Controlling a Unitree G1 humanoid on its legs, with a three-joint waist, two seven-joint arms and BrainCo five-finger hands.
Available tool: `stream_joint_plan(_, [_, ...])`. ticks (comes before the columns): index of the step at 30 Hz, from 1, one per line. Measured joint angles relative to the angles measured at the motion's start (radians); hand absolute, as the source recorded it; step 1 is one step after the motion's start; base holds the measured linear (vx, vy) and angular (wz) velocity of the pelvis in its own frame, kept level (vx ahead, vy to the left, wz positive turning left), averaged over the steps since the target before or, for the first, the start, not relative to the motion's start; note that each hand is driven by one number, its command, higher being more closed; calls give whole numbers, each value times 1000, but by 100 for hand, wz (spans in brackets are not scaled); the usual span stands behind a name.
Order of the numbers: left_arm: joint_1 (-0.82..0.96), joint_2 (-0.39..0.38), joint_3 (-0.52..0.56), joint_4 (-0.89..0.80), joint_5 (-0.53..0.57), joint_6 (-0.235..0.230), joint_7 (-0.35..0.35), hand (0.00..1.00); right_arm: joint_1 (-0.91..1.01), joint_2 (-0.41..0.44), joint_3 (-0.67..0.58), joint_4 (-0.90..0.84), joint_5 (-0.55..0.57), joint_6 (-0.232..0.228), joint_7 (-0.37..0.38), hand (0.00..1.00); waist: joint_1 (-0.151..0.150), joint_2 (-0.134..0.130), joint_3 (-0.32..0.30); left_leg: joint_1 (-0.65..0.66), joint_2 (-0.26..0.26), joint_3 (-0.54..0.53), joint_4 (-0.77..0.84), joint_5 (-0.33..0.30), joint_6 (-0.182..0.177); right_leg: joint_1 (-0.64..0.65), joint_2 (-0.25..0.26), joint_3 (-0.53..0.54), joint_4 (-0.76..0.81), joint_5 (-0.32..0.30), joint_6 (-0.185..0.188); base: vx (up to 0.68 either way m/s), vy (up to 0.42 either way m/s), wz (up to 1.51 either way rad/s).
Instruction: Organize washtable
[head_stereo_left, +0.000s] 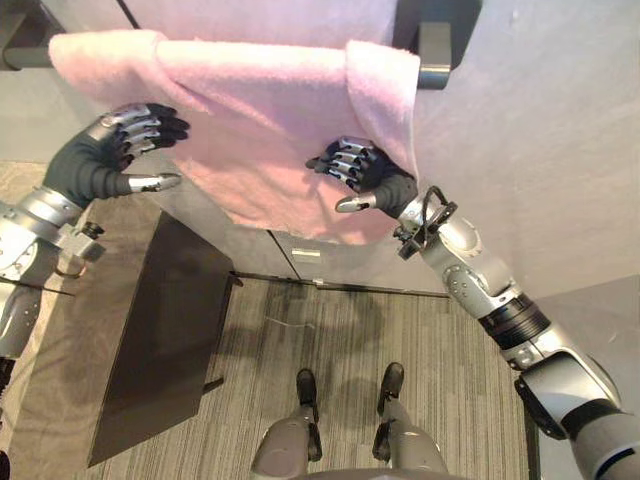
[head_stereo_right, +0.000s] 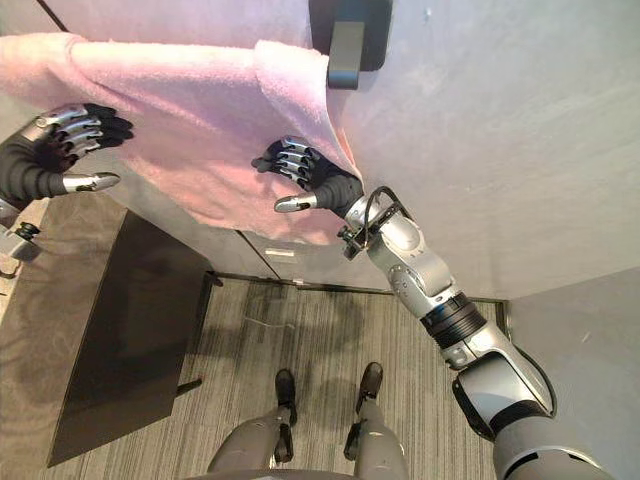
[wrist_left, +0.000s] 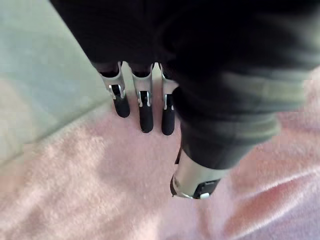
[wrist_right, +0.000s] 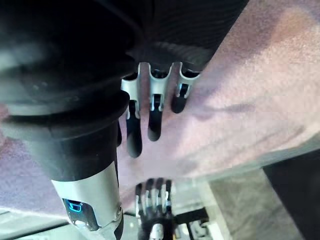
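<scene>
Towel: we see the pink towel (head_stereo_left: 260, 130) draped over a dark rail (head_stereo_left: 434, 55) on the grey wall, with its right end folded over.
Left hand: our left hand (head_stereo_left: 105, 160) is at the towel's left edge, its fingers relaxed and thumb spread, gripping nothing.
Right hand: our right hand (head_stereo_left: 365, 178) is at the towel's front beside the fold, its fingers loose, holding nothing.
Below: a dark worktop (head_stereo_left: 160, 340) stands under the left hand.

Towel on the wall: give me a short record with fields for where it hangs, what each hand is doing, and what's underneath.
towel: pink towel, draped over a wall bracket, right end doubled over
left hand: left hand, open, at the towel's left part
right hand: right hand, open, fingers in front of the towel's right part
grip: neither hand is closed on the cloth
below: dark table on a carpet floor
</scene>
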Motion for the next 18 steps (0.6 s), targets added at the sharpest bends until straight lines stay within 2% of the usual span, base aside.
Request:
stream_joint_plan(8, [0, 0, 0, 0, 0, -1, 3, 0, 17, -14, -20, -33, 0, -15, 8, 0, 2, -24, 19, -14, -5, -1, 7, 2, 0, -14, 0, 5, 0, 5, -2, 42, 15, -1])
stream_joint_plan(14, [39, -2, 21, -11, 0, -2, 2, 0, 21, -14, -20, -31, 1, -15, 15, 0, 0, -25, 20, -13, -4, 1, 11, 1, 0, -13, 2, 10, 0, 6, -3, 50, 12, -2])
stream_joint_plan(17, [112, -44, 66, -40, 0, -1, 2, 0, 78, -15, -53, -32, -21, -15, 18, 0, 2, -25, 20, -5, -6, 2, 11, 1, 0, -3, 4, 8, 0, 6, -3, 59, 17, 1])
stream_joint_plan(18, [142, -85, 86, -60, 0, -1, 1, 0, 111, -18, -65, -32, -40, -14, 19, 0, 1, -25, 20, 6, -5, 1, 7, 0, 1, 7, 5, 6, 0, 6, -3, 45, 15, 0])
